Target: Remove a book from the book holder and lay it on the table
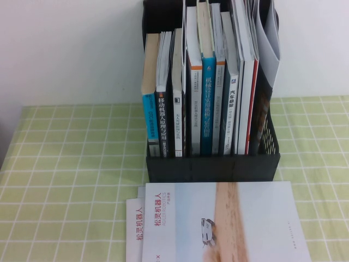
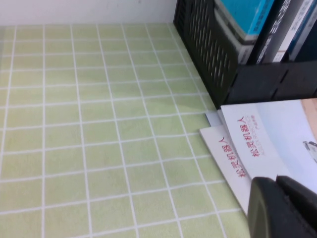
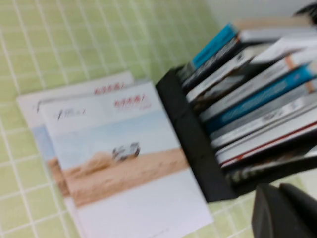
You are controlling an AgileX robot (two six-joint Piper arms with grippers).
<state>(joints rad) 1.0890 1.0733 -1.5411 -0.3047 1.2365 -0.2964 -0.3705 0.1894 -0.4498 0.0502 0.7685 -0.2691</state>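
Observation:
The book (image 1: 218,224), a white brochure with a red title, a pale tan band and a small vehicle picture, lies flat on the table (image 1: 71,164) in front of the black book holder (image 1: 212,166). It rests on top of a similar brochure (image 1: 133,229). It also shows in the left wrist view (image 2: 277,134) and the right wrist view (image 3: 129,163). Neither gripper shows in the high view. My left gripper (image 2: 276,183) is shut and empty above the brochures' corner. My right gripper (image 3: 279,191) is shut and empty beside the holder's (image 3: 190,134) right end.
The holder is full of upright thick books (image 1: 207,98) with coloured spines. A floppy grey brochure (image 1: 268,38) leans out at its right end. A white wall stands behind. Green cloth lies bare on both sides of the holder.

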